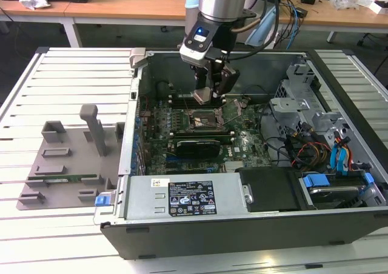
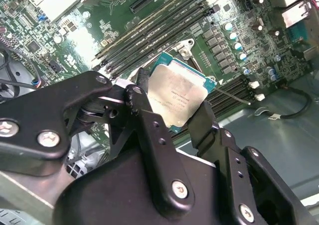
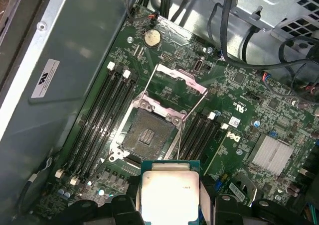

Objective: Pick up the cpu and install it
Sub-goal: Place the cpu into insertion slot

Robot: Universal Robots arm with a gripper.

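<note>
The cpu (image 2: 177,98) has a shiny metal top; the end effector (image 2: 173,101) is matt black.

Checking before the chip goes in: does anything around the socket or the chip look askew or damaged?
Nothing stands out. The cpu sits squarely in the gripper, apart from the socket. The socket's metal frame is swung open, as an install needs; no damage shows.

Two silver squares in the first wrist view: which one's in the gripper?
The cpu, smooth-topped with a green edge, clamped in the gripper; the finned heatsink sits on the motherboard.
</note>
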